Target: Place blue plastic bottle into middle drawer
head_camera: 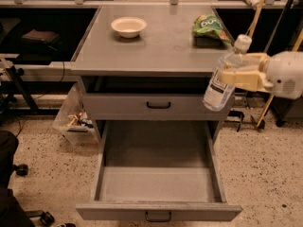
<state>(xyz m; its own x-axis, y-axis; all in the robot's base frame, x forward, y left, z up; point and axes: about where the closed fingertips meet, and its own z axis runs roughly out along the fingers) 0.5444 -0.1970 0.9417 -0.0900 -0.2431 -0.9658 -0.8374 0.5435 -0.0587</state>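
Blue plastic bottle (216,91), one, in gripper (233,71) at right

This looks like a lab or workshop. A grey metal cabinet (161,46) with drawers stands on a speckled hard floor (265,174). A long workbench (47,4) runs behind it, and a clear bin (71,122) of odds and ends sits beside it. At the cabinet's right edge, a robot's gripper (239,72) clasps a blue plastic bottle (220,86).
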